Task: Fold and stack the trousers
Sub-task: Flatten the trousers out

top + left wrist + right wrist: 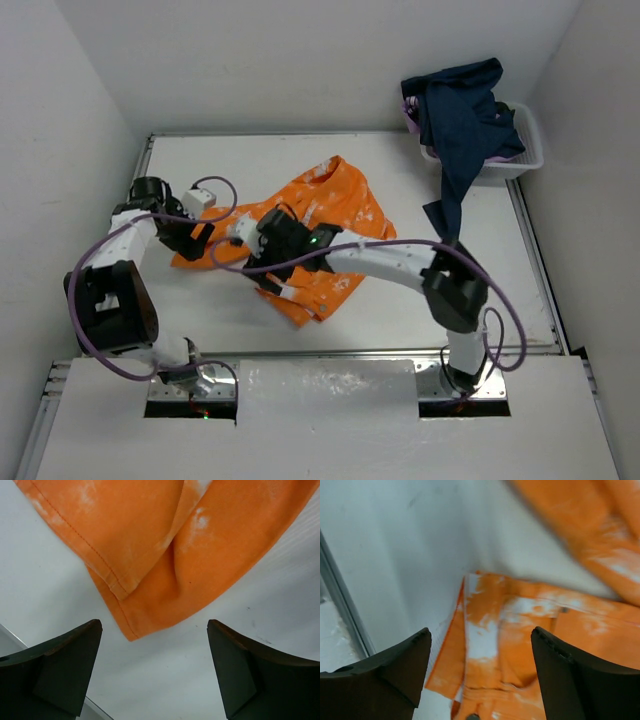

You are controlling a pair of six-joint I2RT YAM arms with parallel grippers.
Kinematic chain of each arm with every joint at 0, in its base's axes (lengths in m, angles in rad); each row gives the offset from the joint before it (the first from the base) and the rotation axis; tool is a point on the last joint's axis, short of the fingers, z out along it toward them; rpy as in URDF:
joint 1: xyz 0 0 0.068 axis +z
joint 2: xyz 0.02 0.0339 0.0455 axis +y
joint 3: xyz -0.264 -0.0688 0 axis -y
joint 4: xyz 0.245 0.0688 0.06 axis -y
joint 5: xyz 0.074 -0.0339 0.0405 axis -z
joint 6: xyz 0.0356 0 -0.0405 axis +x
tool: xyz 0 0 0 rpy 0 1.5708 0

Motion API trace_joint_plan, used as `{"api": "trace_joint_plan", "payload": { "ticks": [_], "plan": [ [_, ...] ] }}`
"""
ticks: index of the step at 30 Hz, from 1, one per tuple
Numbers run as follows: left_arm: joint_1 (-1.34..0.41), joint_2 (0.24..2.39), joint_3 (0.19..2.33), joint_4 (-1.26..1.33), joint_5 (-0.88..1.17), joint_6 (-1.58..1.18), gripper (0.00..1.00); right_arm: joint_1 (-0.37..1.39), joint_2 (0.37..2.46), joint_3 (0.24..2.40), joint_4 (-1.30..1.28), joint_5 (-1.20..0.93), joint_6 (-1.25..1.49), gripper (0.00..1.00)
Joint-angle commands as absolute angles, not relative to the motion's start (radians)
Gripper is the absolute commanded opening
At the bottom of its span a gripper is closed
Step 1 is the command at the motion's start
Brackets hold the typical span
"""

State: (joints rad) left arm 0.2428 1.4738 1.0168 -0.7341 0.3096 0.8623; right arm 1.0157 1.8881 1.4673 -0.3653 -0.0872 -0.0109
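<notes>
We see the trousers [350,200] lying bunched and partly folded on the middle of the bench [270,160], a little toward its left edge. Our left gripper [154,626] hangs just short of a doubled hem, its fingers spread wide with nothing between them. Our right gripper [480,632] hovers over the near edge of the cloth, likewise spread wide and empty. At the far right corner a white basket [530,150] holds dark blue clothes [465,110] that spill over its rim.
</notes>
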Motion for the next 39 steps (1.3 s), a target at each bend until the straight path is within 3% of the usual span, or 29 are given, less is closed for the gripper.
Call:
{"api": "trace_joint_plan", "payload": {
  "ticks": [1,6,10,12,13,14,15,16,17,18,23,29,35,39],
  "plan": [
    [0.242,1.488,0.986,-0.635,0.333,0.942,0.85,1.042,1.982,1.494,-0.373,-0.031,-0.04,0.78],
    [0.242,1.557,0.951,-0.442,0.264,0.833,0.85,1.043,2.072,1.522,-0.33,0.038,0.06,0.77],
    [0.229,1.601,0.907,-0.37,0.224,0.831,0.84,1.037,2.161,1.591,-0.365,0.13,0.101,0.67],
    [0.226,1.626,0.882,-0.312,0.195,0.821,0.82,1.026,2.183,1.606,-0.39,0.161,0.127,0.4],
    [0.224,1.637,0.882,-0.302,0.181,0.819,0.71,1.02,2.178,1.597,-0.393,0.166,0.139,0.25],
    [0.225,1.658,0.882,-0.295,0.172,0.812,0.61,1.013,2.146,1.583,-0.391,0.169,0.147,0.0],
    [0.227,1.669,0.896,-0.295,0.166,0.804,0.49,0.996,2.12,1.534,-0.388,0.167,0.161,0.0],
    [0.227,1.693,0.908,-0.301,0.155,0.798,0.23,0.983,2.087,1.499,-0.379,0.155,0.163,0.0],
    [0.232,1.706,0.943,-0.32,0.147,0.781,0.08,0.961,1.995,1.461,-0.35,0.144,0.166,0.0],
    [0.238,1.715,0.96,-0.325,0.118,0.763,0.0,0.948,1.938,1.369,-0.33,0.135,0.166,0.0],
    [0.36,1.704,1.138,-0.423,0.155,0.672,0.0,0.803,1.55,1.096,-0.249,0.132,0.201,0.0],
    [0.437,1.623,1.417,-0.544,0.241,0.695,0.0,0.47,1.136,0.818,-0.294,0.15,0.209,0.0],
    [0.449,1.568,1.543,-0.568,0.227,0.678,0.0,0.295,0.988,0.83,-0.385,0.14,0.199,0.0],
    [0.505,1.606,1.748,-0.575,0.238,0.58,0.0,0.077,1.029,1.015,-0.433,0.059,0.21,0.0]
  ]
}}
